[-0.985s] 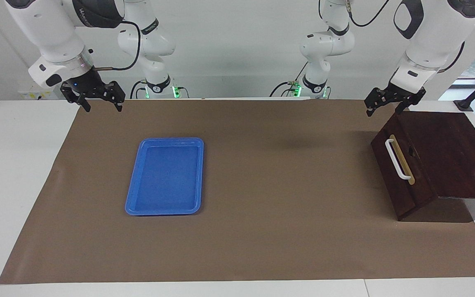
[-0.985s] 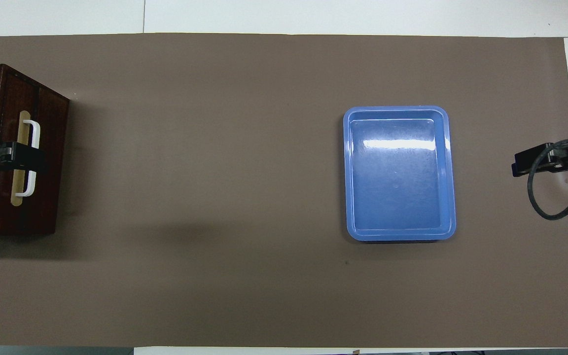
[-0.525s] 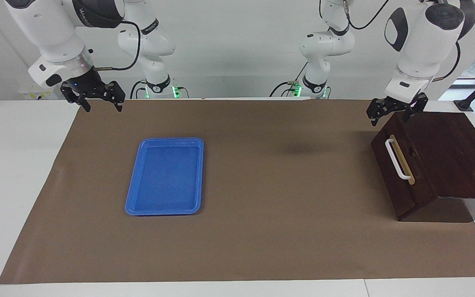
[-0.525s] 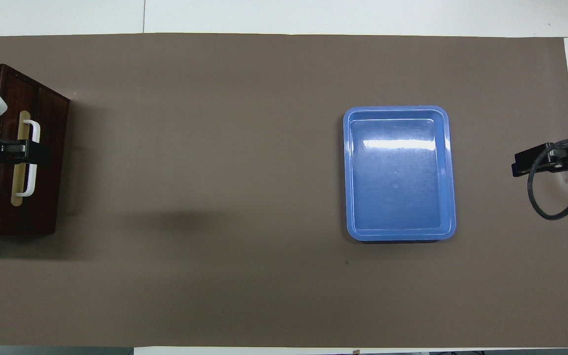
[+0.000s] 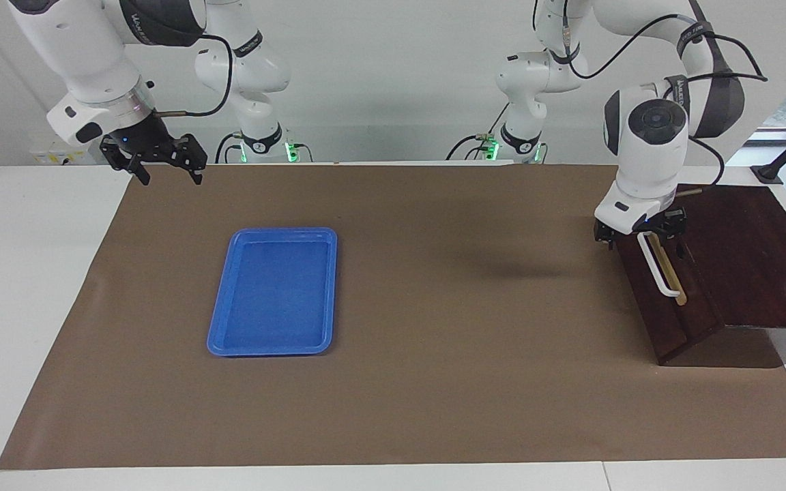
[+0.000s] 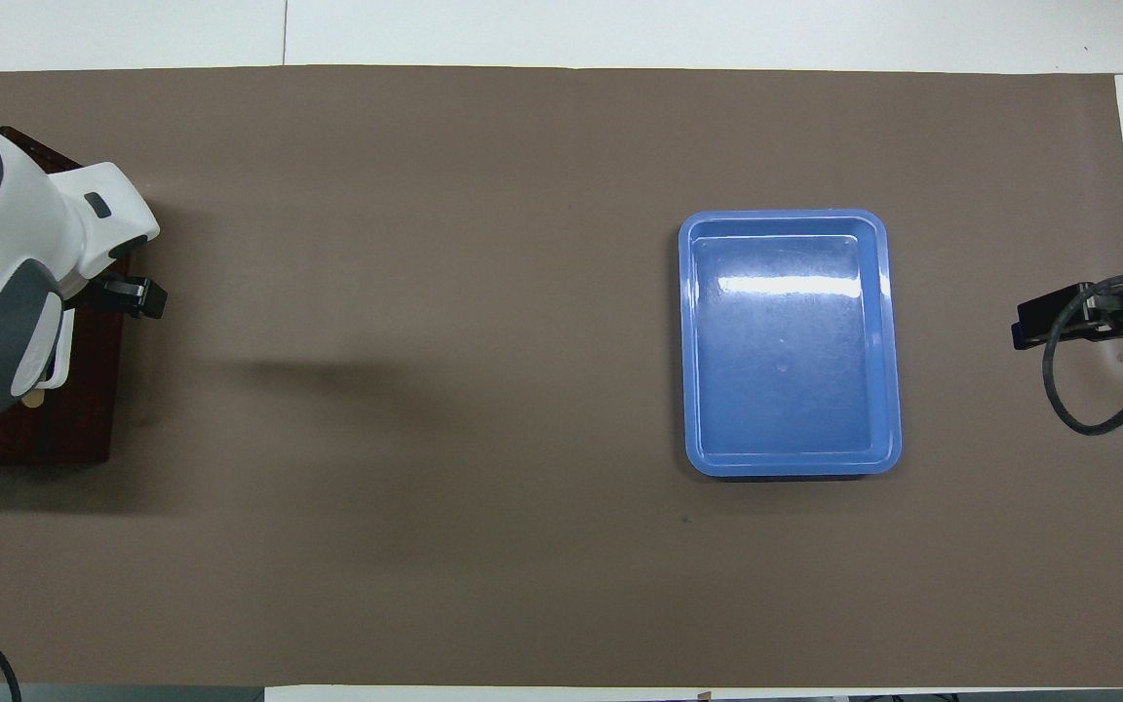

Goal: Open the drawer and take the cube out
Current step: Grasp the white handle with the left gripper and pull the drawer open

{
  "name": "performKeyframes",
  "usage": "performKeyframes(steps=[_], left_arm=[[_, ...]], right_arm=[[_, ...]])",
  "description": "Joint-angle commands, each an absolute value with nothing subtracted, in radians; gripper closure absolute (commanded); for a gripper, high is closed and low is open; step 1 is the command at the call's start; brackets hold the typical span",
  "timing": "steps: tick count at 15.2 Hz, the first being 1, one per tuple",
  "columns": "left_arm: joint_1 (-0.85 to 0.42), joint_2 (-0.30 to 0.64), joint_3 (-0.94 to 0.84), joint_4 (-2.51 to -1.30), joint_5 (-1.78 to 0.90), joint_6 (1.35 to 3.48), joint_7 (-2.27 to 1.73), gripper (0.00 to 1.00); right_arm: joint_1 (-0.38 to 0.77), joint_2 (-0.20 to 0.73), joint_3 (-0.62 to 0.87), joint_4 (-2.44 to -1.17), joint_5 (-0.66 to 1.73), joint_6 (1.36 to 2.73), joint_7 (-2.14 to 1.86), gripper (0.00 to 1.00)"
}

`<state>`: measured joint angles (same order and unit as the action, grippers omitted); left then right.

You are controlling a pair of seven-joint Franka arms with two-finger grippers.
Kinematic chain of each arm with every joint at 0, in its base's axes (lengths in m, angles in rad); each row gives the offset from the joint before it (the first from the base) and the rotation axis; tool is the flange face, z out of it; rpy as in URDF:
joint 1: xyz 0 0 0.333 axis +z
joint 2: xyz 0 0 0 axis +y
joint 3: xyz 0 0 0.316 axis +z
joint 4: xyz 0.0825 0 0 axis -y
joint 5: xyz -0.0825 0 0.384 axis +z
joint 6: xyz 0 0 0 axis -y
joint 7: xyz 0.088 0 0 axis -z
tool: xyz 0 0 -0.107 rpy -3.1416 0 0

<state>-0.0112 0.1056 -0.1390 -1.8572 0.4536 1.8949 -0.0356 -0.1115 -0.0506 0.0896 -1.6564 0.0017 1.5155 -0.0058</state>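
Note:
The dark reddish-brown drawer [image 5: 673, 327] is closed in its box cabinet [image 5: 754, 252] at the left arm's end of the table. Its white bar handle [image 5: 660, 273] lies on a brass strip. My left gripper [image 5: 641, 233] is open, at the drawer front, with its fingers above the handle. In the overhead view the left arm covers most of the drawer [image 6: 84, 419], and only a black part of the left gripper [image 6: 130, 295] shows. My right gripper [image 5: 154, 170] is open and waits in the air at the right arm's end [image 6: 1078, 322]. The cube is hidden.
A flat blue tray [image 5: 273, 293] lies on the brown mat [image 5: 434, 382] toward the right arm's end; it also shows in the overhead view [image 6: 791, 341]. White table [image 5: 24, 286] borders the mat.
My left arm has swung down and out from above the cabinet's top edge to the drawer front, bringing the open gripper above the handle. The right arm has not moved.

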Motion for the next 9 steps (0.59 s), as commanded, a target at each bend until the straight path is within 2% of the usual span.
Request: performKeyframes(steps=[1, 9], left_arm=[[-0.015, 0.106, -0.129, -1.914, 0.518, 1.969, -0.070, 0.00], [0.014, 0.107, -0.126, -1.993, 0.607, 2.082, -0.083, 0.00]], right_arm=[[-0.130, -0.061, 0.103, -1.671, 0.011, 1.516, -0.002, 0.00], [-0.132, -0.061, 0.103, -1.671, 0.011, 1.516, -0.002, 0.00]])
